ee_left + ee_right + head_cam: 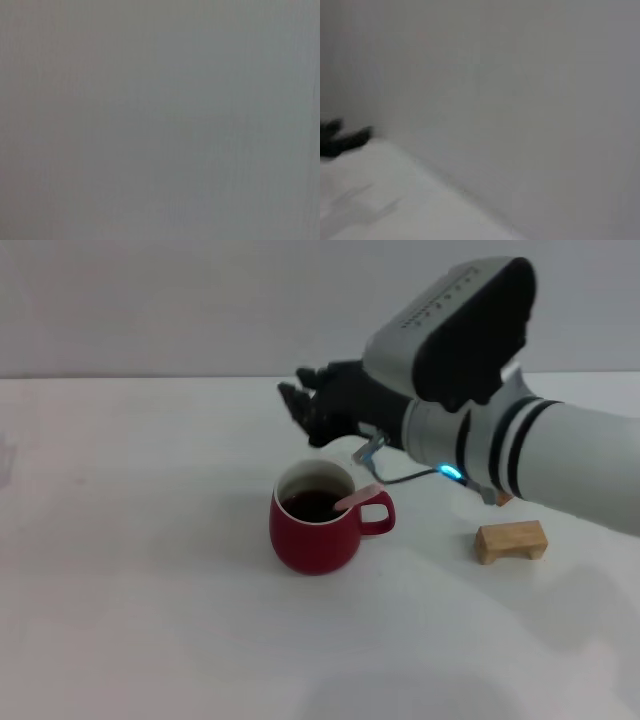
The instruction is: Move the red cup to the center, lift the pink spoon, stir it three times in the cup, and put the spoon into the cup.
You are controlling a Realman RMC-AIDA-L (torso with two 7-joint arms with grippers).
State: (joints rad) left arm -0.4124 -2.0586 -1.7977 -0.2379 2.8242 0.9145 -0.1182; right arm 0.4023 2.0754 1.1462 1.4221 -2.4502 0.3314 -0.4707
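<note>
Nearest the head camera, the right arm's white forearm and dark wrist housing reach in from the robot's right, ending in the right gripper (305, 405), which hangs above and behind the red cup (315, 520). Its dark fingers (291, 400) are only slightly apart.

Red cup: upright on the white table (130, 590), near the middle of the work area, handle turned toward the robot's right. Pink spoon (357, 497): inside the cup, pale handle leaning on the rim just above the cup's handle; the bowl end is hidden inside the dark interior.

Wooden block (511, 541): on the table to the robot's right, well apart from the cup, beneath the forearm.

Left gripper: not visible in any view; its wrist camera shows only a blank grey surface.

Assessment: judged from the layout, the placing step appears complete, with the spoon resting in the centred cup. The next move calls only for the right arm to draw up and away, keeping clear of the protruding spoon handle and the cup rim so that neither is knocked.
</note>
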